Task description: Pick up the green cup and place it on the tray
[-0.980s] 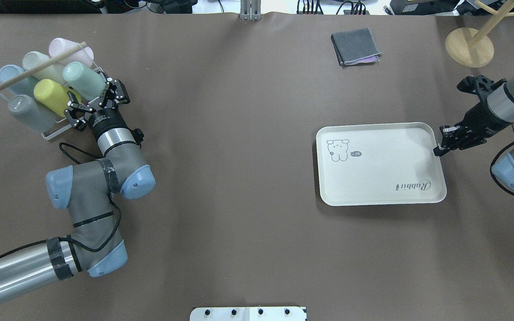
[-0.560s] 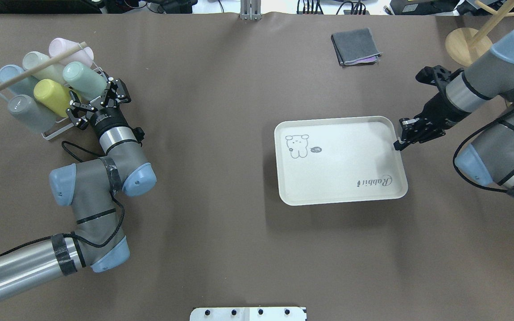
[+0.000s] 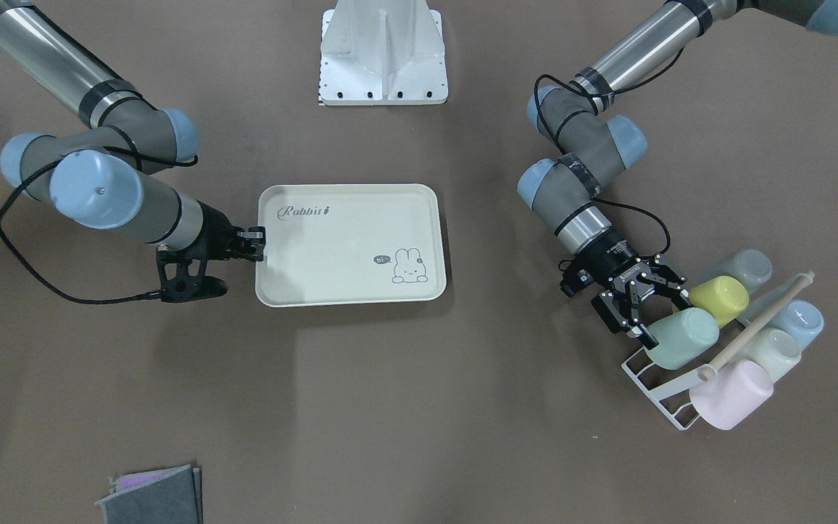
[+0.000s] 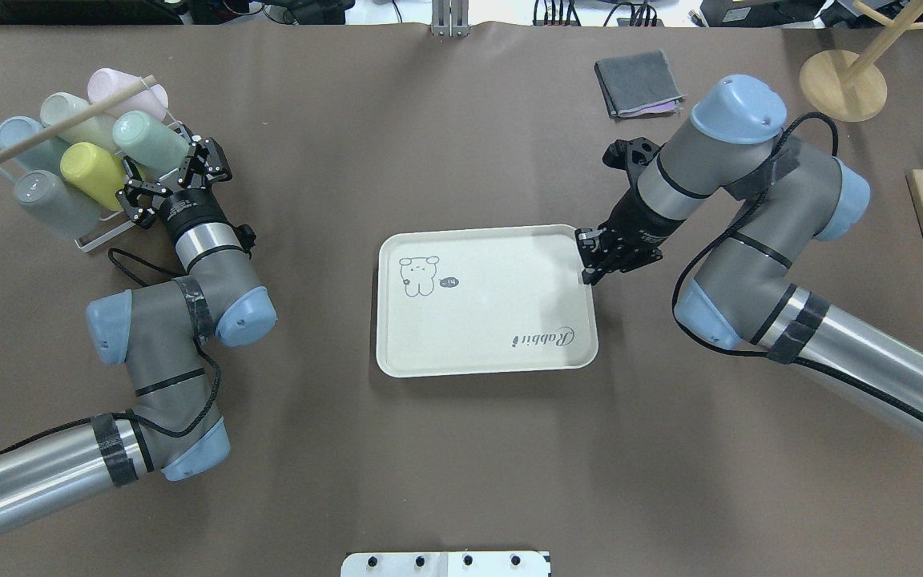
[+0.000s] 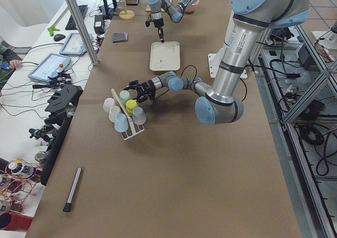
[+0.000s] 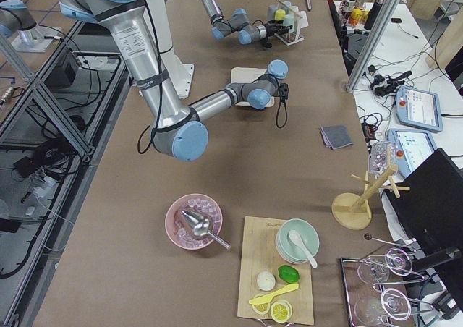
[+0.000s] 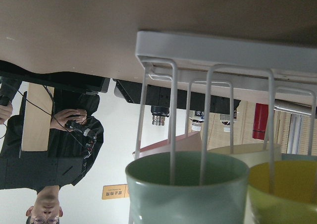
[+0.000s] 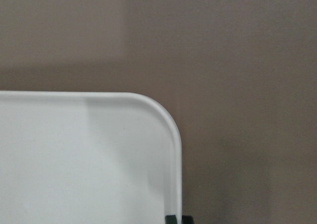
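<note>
The green cup lies tilted on a white wire rack at the far left, its mouth down. My left gripper is open and empty, right at the cup. The cup fills the bottom of the left wrist view, behind the rack's wires. The cream tray is held just above mid-table. My right gripper is shut on the tray's right rim near its far corner. In the front view, the tray, the right gripper and the green cup also show.
The rack also holds a yellow cup, a grey cup, a blue cup, a pale cup and a pink cup under a wooden rod. A folded grey cloth and a wooden stand are at the back right.
My right arm has carried the tray leftwards from the table's right side to its middle. My left gripper has edged slightly closer to the green cup and stays open.
</note>
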